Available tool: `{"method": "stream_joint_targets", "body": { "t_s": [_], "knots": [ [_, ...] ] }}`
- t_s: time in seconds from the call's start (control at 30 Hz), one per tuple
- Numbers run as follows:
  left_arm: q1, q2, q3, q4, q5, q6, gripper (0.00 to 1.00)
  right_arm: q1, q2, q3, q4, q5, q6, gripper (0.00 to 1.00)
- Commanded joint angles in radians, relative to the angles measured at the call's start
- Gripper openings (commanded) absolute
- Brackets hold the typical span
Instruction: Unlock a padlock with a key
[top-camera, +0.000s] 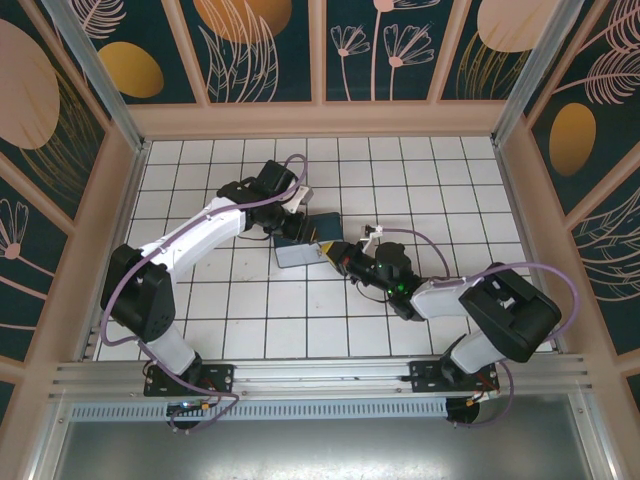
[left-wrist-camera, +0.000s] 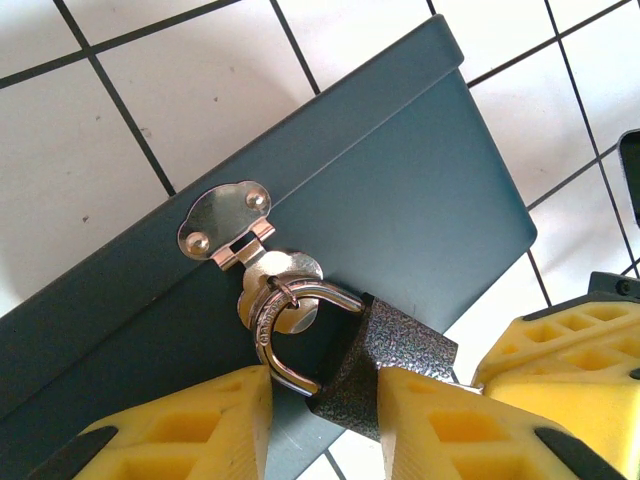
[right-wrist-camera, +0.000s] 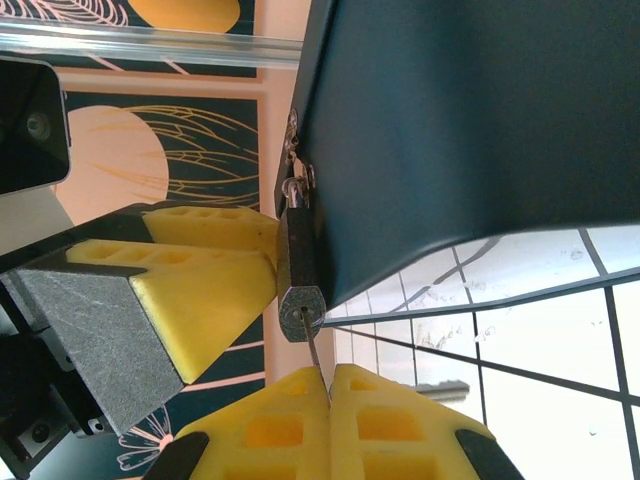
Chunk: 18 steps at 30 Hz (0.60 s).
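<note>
Padlock (left-wrist-camera: 390, 360) hangs from the hasp (left-wrist-camera: 225, 222) on the front of the dark box (left-wrist-camera: 400, 180), which sits on the tiled bench (left-wrist-camera: 200, 90) between the two arms. Left jaws are part open, yellow fingertips at the front of its dark body, bracing it with the keyhole end turned toward the other arm. Right jaws are pressed together on the key (right-wrist-camera: 314, 345). Its head is hidden between them and only the slim shaft shows, running straight up to the bottom face of the lock, where its tip meets the keyhole. How deep it sits I cannot tell. Fetching the key, bracing the lock and lining up look done, and insertion seems at least begun. Shackle (left-wrist-camera: 285, 335) looks closed, looped through the hasp ring, so nothing is unlocked yet. Left to do, by my reading: seat the key fully, turn it, and get the shackle to spring free
</note>
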Motion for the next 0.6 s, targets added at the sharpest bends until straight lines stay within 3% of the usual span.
{"method": "stream_joint_targets", "body": {
  "t_s": [0.0, 0.3, 0.57],
  "knots": [
    [-0.006, 0.018, -0.043, -0.05, -0.023, 0.011, 0.34, 0.009, 0.027, -0.005, 0.131, 0.038, 0.053, 0.0],
    [-0.006, 0.011, -0.052, -0.045, -0.016, -0.01, 0.33, 0.063, 0.104, -0.062, 0.285, 0.163, 0.173, 0.0],
    [-0.005, 0.015, -0.049, -0.048, -0.015, -0.021, 0.33, 0.105, 0.104, -0.081, 0.302, 0.281, 0.207, 0.0]
  ]
}}
